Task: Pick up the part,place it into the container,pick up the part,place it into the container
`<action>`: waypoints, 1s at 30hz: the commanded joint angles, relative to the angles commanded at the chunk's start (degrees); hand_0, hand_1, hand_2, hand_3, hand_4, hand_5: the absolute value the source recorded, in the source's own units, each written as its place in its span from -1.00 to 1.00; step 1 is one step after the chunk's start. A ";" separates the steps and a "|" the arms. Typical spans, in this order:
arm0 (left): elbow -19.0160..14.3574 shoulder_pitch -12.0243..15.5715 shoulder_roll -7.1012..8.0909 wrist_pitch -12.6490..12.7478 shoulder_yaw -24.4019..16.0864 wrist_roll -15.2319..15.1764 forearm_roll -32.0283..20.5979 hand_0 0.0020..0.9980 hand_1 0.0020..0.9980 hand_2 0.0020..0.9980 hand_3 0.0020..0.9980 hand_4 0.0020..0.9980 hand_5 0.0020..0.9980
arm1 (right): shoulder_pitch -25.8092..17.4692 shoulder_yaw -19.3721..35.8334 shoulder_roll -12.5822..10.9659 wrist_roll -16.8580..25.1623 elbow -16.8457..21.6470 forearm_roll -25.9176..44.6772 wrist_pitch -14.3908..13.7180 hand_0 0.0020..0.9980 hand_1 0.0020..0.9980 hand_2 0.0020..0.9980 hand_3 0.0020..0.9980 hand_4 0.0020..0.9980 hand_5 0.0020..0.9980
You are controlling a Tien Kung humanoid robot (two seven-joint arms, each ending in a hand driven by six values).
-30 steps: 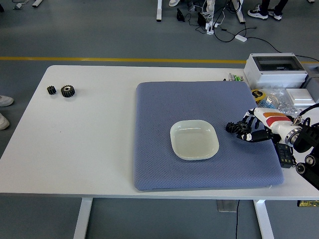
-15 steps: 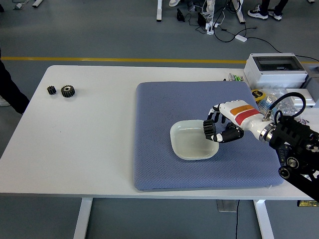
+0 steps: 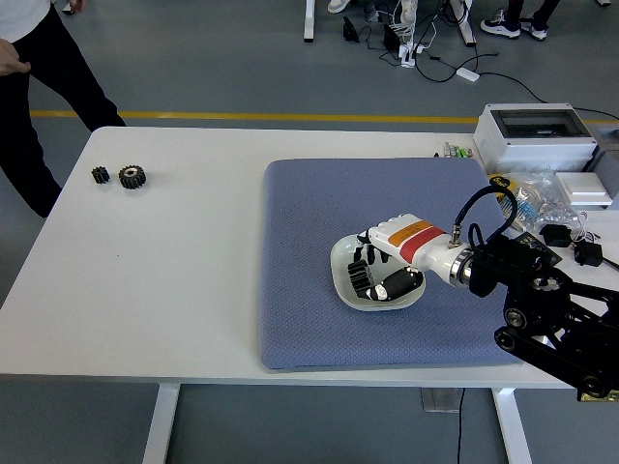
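We take the right hand (image 3: 382,271) to be the working hand: its black arm comes in from the desk's right edge and reaches leftward across the blue mat (image 3: 319,208), ending over the white container (image 3: 340,255) that sits near the middle of the mat. The fingers (image 3: 360,277) are curled down into the dish and closed on a dark toothed part (image 3: 367,281), which we see low inside the container's left half, at or just above its floor; whether it already rests on the dish cannot be told from this view. The part thus lies directly beneath the hand, so the release we expect next would seem to call for little more than letting the fingers go slack. The relation that governs the following pick is a different one: the two remaining parts, a small gear (image 3: 100,175) and a larger gear (image 3: 132,176), stand side by side near the desk's far left corner, well apart from the mat and the dish. From the right hand they lie far to the left and somewhat toward the far edge, with the bare white desk (image 3: 164,280) between. We judge them to be much nearer the left arm's side, yet no left arm appears in this view. A person's dark-clothed legs (image 3: 39,106) stand beyond the far left corner, touching nothing on the desk.
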 joint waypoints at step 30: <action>0.00 0.21 0.00 -0.03 0.10 0.26 0.21 0.44 0.38 0.33 0.11 0.30 0.16 | -0.40 1.48 0.06 0.50 -0.76 -2.46 3.01 -0.44 -0.01 0.64 0.73 0.97 -0.27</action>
